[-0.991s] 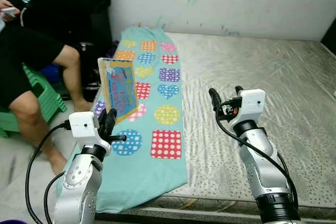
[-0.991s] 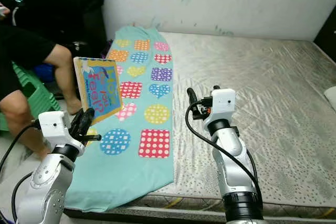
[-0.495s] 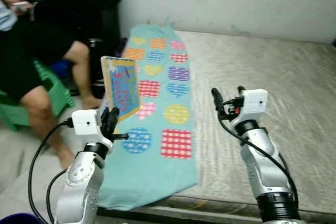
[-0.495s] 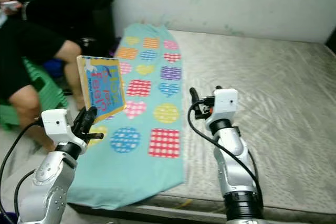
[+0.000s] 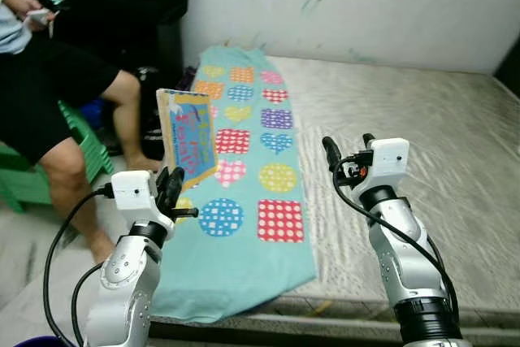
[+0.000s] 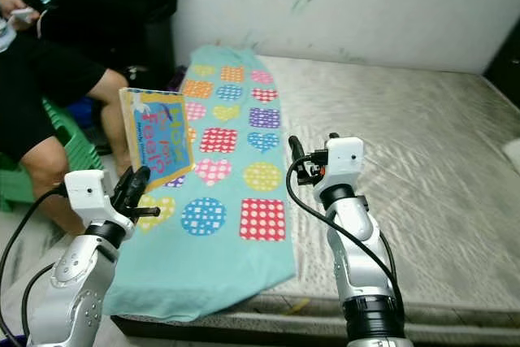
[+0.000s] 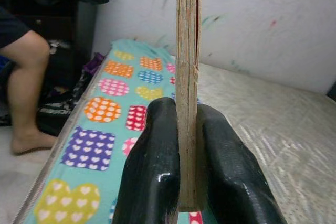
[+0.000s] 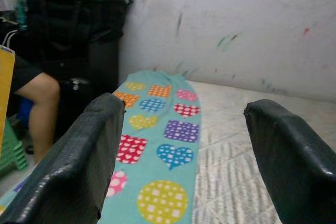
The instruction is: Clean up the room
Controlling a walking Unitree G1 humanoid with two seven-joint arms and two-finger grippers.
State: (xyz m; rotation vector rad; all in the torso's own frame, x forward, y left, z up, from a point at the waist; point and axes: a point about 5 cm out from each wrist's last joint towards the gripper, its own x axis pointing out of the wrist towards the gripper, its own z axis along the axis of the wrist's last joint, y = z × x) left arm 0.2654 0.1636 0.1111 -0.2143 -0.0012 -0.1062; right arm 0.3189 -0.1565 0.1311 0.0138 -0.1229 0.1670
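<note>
In front of a stained white wall lies a bare mattress, and over its left part hangs a teal blanket with coloured patches. Above the blanket's left edge the book stands upright, its lower end pinched between the fingers of the left gripper. The right gripper hovers over the mattress beside the blanket, fingers spread wide and holding nothing. On the left, a person sits on a green stool, near the book.
</note>
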